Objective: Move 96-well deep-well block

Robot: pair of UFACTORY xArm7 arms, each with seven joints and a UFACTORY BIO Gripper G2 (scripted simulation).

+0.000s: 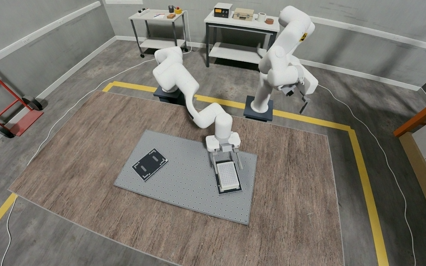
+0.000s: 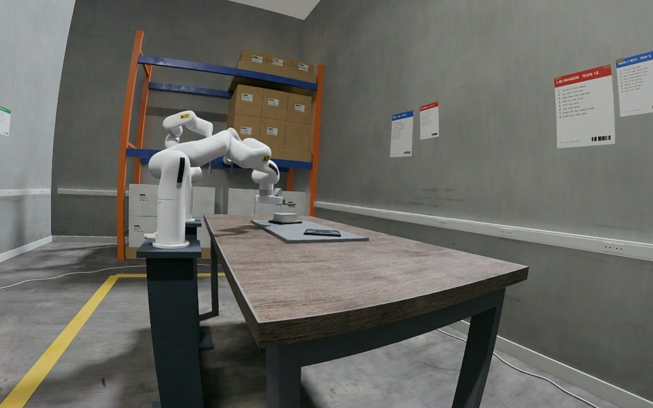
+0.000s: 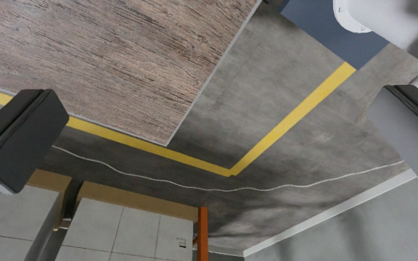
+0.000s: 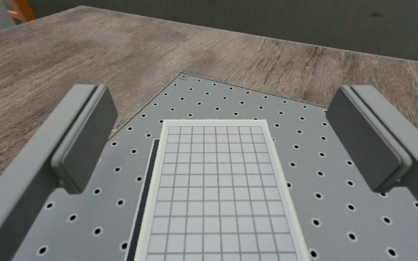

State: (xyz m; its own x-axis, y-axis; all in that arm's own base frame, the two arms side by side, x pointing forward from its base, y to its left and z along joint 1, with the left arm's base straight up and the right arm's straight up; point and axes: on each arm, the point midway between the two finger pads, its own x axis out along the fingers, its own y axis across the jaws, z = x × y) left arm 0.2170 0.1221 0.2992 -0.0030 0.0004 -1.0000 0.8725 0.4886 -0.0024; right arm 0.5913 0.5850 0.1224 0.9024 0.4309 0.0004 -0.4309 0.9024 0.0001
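The white deep-well block (image 1: 227, 175) (image 2: 285, 217) (image 4: 218, 192) sits in the black nest N1 (image 1: 218, 181) (image 4: 143, 199), at the right in the top view. Its A1 corner cannot be read. My right gripper (image 1: 227, 168) (image 4: 227, 139) is open and empty above the block. In the right wrist view its fingers stand wide on either side of the block's long sides, with a gap at each. The black nest N2 (image 1: 149, 164) (image 2: 321, 232) is empty and turned at an angle. My left gripper (image 1: 296, 101) (image 3: 216, 139) is open and empty, away from the nests beside its own base.
Both nests are on a grey perforated plate (image 1: 188, 185) (image 4: 339, 181) on the wooden table (image 1: 290, 198) (image 3: 122, 65). N2 lies at the plate's other end from N1. The left arm's base (image 1: 258, 113) stands behind the table. Carts and a rack are farther off.
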